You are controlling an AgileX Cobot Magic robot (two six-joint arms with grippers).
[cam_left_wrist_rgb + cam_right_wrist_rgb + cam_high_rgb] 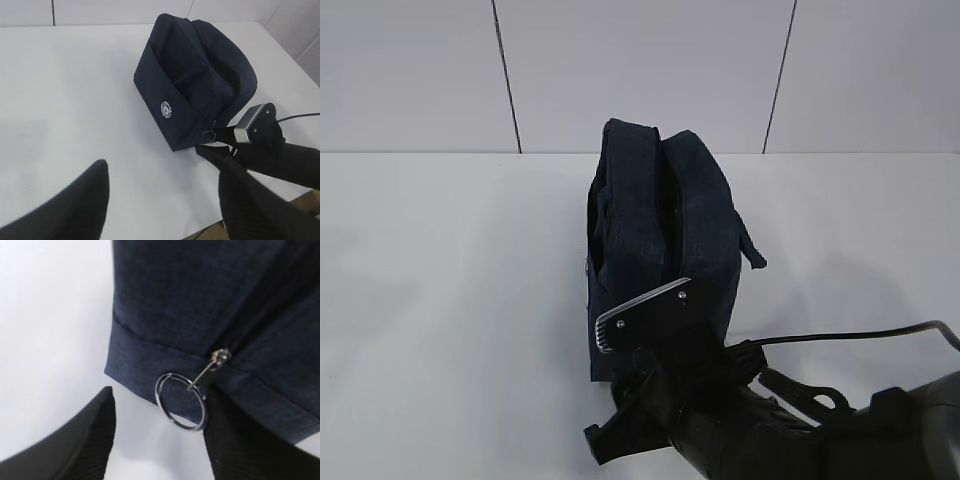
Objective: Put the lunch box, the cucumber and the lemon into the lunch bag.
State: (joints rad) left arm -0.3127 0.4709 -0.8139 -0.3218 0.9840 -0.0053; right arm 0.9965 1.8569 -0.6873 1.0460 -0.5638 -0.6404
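While the exterior view shows only the back of the right tool pressed up to the near end of the lunch bag, the right wrist view brings out what that view hides: a silver ring zipper pull hanging off the bag's near lower edge, with one dark finger to its left and the other just to its right. The jaws stand apart around the ring and are not clamped on it; whether the right finger touches the ring cannot be told.

The left wrist view gives the side of the bag that the exterior view misses: a small round white logo on the near side panel, and the ring at the bag's near right corner beside the right tool. The left tool hangs released, holding nothing, over bare white tabletop left of the bag.

The bag stands upright at the middle of the tabletop, its long axis running near to far, its zipper end pointing near. Its top gapes open along that axis.
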